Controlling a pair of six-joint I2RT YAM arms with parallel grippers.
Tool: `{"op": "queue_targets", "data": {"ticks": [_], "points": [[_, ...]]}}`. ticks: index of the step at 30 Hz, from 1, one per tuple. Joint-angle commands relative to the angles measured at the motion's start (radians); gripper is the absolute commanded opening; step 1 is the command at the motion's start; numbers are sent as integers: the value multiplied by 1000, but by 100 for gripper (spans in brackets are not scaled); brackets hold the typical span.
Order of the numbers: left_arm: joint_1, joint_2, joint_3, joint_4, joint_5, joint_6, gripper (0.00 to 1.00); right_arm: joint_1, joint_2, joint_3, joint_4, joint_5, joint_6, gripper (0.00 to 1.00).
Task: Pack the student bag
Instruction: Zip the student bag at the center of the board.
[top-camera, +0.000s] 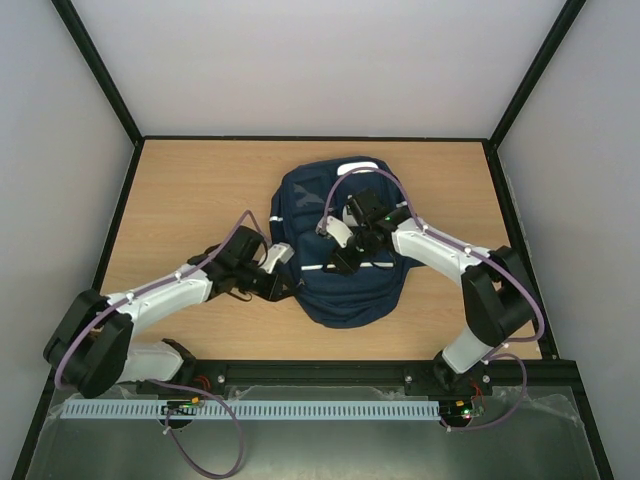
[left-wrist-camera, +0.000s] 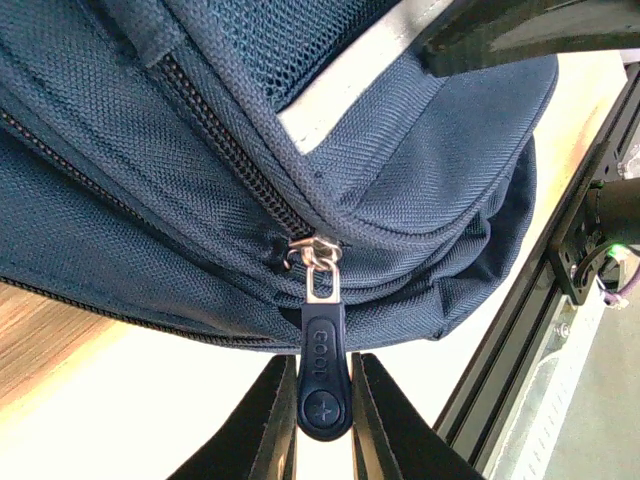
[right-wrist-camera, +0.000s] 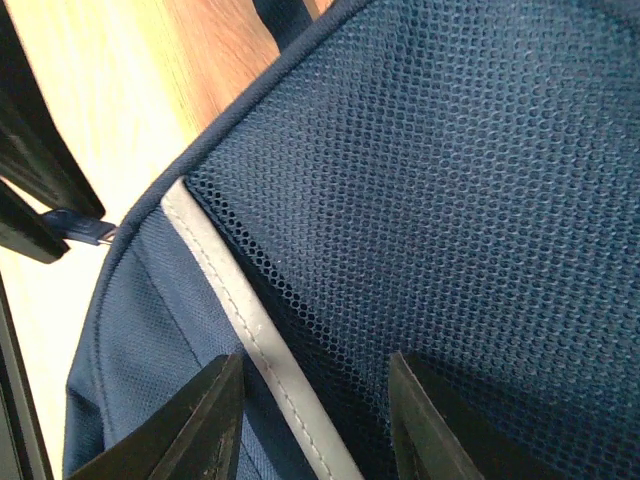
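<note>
Student bag: the navy student bag (top-camera: 340, 290) lies flat in the middle of the worktop (top-camera: 190, 190), its white-patched top end toward 12 o'clock and its rounded bottom end toward 6 o'clock.
Bag surface: a mesh panel (right-wrist-camera: 450, 180) is edged by a white reflective stripe (right-wrist-camera: 240, 310). More white stripes cross the front in the top view.
Zipper: in the left wrist view a silver slider (left-wrist-camera: 315, 247) sits on a side seam. The teeth are meshed along the run toward 10 o'clock from it.
Zipper pull: a dark blue rubbery zipper pull (left-wrist-camera: 325, 375) hangs from the slider on a silver link, pointing toward 6 o'clock in that view.
Left gripper: the left gripper (top-camera: 281, 258) is at the bag's edge at about 8 o'clock. Its 2 black fingers (left-wrist-camera: 270, 425) stand narrow, 1 on each side of the zipper pull and pressed against it, so it pinches the pull.
Right gripper: the right gripper (top-camera: 347, 260) is over the bag's front, near its centre. Its fingers (right-wrist-camera: 200, 425) stand moderately apart with only mesh and stripe between them, gripping nothing. Whether the tips touch the fabric cannot be told.
Spacing: the 2 grippers are near each other. From the right wrist view the left one's fingers and the pull show at 9 o'clock.
</note>
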Motion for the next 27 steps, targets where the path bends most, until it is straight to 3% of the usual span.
{"op": "queue_targets", "data": {"ticks": [1, 9, 20, 27], "points": [[-30, -41, -37, -42, 30, -13, 5, -5, 42, -6, -5, 33, 19, 41], [-152, -34, -57, 119, 53, -125, 6, -6, 77, 0, 0, 63, 34, 37], [-380, 94, -23, 320, -54, -206, 7, -10, 75, 4, 0, 59, 44, 36], [-415, 138, 25, 396, -151, -208, 8, -31, 51, 14, -11, 47, 48, 36]]}}
